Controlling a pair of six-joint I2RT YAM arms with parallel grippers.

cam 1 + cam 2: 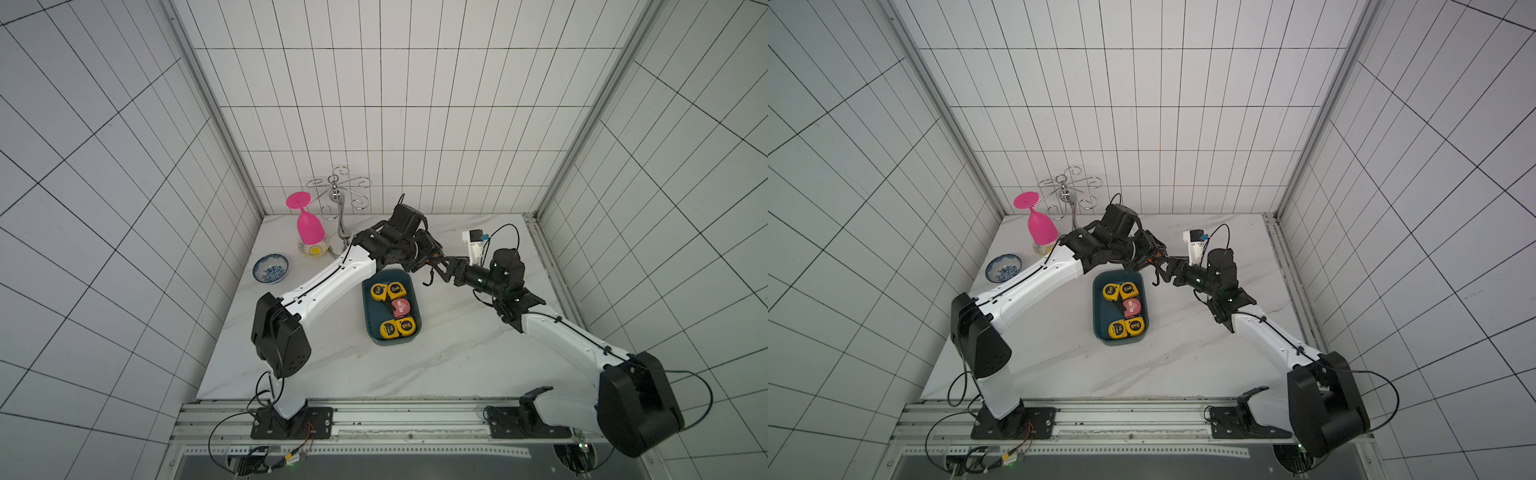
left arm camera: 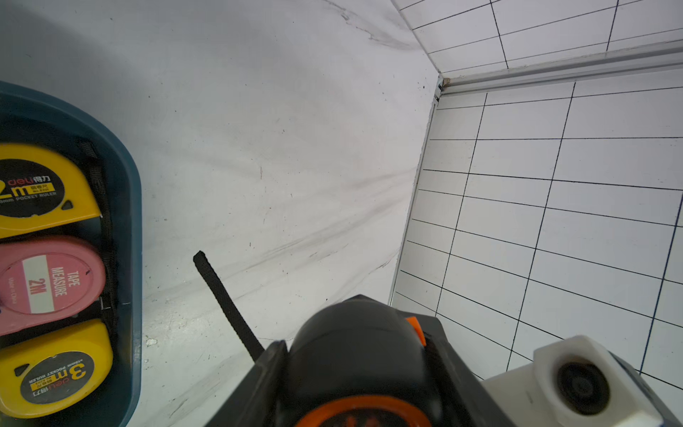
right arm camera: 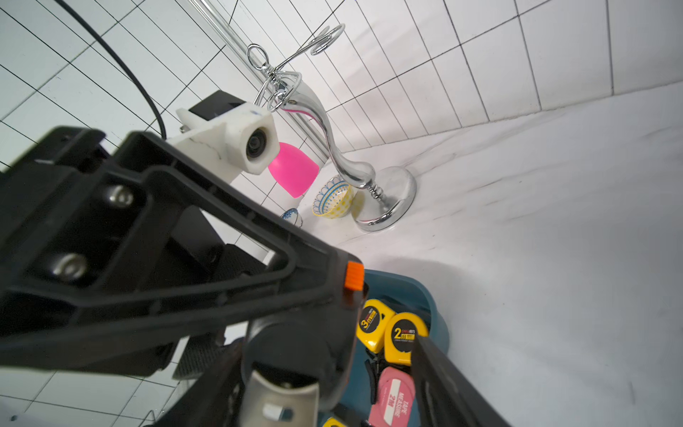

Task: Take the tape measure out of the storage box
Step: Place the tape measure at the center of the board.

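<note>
Bases of the left arm (image 1: 286,411) and right arm (image 1: 536,415) sit bolted to the rail (image 1: 374,415) at the near edge of the marbled tabletop (image 1: 457,357). Further in lies the storage box (image 1: 366,316), its long side running away from the bases. Two yellow tape measures (image 1: 388,329) sit side by side at its near end. A pink tape measure (image 1: 400,306) lies in the middle against the right-hand wall, and two more yellow ones are at the far end.

Just past the box's far right corner the two arms meet in the air. The left gripper (image 2: 356,344) is clamped tight on a black tape measure (image 2: 354,373) (orange button on its edge, orange ring on its face). That one is clear of the box and up off the tabletop, its black strap (image 2: 227,303) sticking out to one side. The right gripper (image 3: 325,369) faces it with jaws parted to either side of the same case. In the right wrist view a gap shows between one finger and the case, so the jaws are not pressed onto it.

Level with the box's far end, off to the left, is a blue-and-white bowl (image 1: 270,269). Farthest back stands a chrome rack (image 1: 341,220). A pink glass (image 1: 309,228) hangs upside down from one of its arms, mouth over a small yellow-patterned bowl (image 1: 312,249); whether those two touch cannot be told
</note>
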